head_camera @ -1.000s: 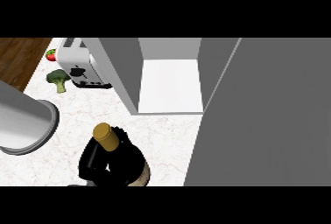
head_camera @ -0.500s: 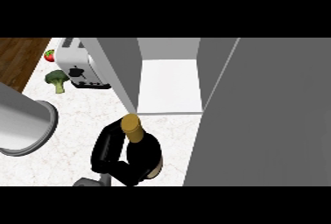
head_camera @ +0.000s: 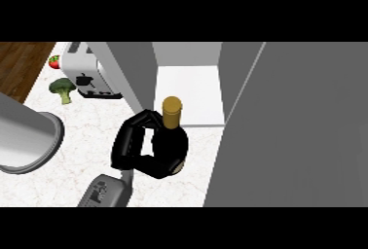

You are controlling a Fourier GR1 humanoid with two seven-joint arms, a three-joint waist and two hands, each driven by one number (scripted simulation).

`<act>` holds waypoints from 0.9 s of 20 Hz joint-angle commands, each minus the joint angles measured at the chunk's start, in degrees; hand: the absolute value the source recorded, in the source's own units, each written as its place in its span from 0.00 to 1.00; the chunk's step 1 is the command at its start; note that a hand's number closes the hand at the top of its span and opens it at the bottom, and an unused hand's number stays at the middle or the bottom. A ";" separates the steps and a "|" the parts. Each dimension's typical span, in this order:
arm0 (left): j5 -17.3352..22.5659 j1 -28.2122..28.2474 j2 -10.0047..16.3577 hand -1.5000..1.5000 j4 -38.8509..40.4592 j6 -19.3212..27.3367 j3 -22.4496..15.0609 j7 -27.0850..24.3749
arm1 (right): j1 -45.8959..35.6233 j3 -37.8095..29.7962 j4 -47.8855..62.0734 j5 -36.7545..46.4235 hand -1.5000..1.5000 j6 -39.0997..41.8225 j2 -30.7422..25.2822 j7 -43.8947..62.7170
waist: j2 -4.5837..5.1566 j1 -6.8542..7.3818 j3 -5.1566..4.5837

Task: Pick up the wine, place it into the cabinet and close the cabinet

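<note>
The cabinet door [head_camera: 295, 126] is the largest thing in view, a broad grey panel swung open and filling the side to the right of the cabinet [head_camera: 133, 73], whose grey side wall stands upright and whose white inner floor [head_camera: 191, 92] lies bare between that wall and the door. The pale marbled desk [head_camera: 86, 126] spreads out in front of the cabinet and to its left. At the far left of the cabinet, cut by the picture's edge, a big grey rounded form [head_camera: 28, 141] hangs over the desk; what it is cannot be told. A silver toaster [head_camera: 86, 78] stands just left of the cabinet's side wall. In front of the cabinet's opening the left robot hand [head_camera: 133, 143], black, is clamped on the wine [head_camera: 172, 113], its fingers curled round the dark body of the bottle, with the grey forearm [head_camera: 108, 189] coming up from below. The wine leans with its gold top toward the cabinet, that top showing against the front edge of the white floor, the body outside the cabinet; whether it touches the desk cannot be told. A broccoli [head_camera: 63, 89] lies left of the toaster, farther from the cabinet, and a small red fruit [head_camera: 54, 62] sits beyond it by the desk's edge.
</note>
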 commanded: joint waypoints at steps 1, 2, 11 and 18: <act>0.94 -4.67 1.40 1.00 7.03 -2.29 4.14 -2.34 | 3.08 -0.41 -12.76 0.47 0.00 0.83 -2.21 4.28 | 0.15 -0.21 -0.03; -1.03 -6.01 0.78 1.00 7.11 -0.87 3.25 -1.21 | 1.42 -4.07 -9.76 -1.07 0.00 1.40 -1.42 4.47 | 0.21 0.37 0.00; 3.60 -15.09 -0.01 1.00 18.34 4.76 -0.80 -2.87 | 6.89 -0.20 -10.93 -1.57 0.00 2.56 -2.73 -1.71 | 0.20 -1.06 0.00; 6.47 -20.53 0.03 1.00 24.75 3.80 1.80 -4.18 | 5.66 -0.89 -8.98 -3.24 0.00 2.45 -1.51 -3.20 | 0.45 -1.38 -0.02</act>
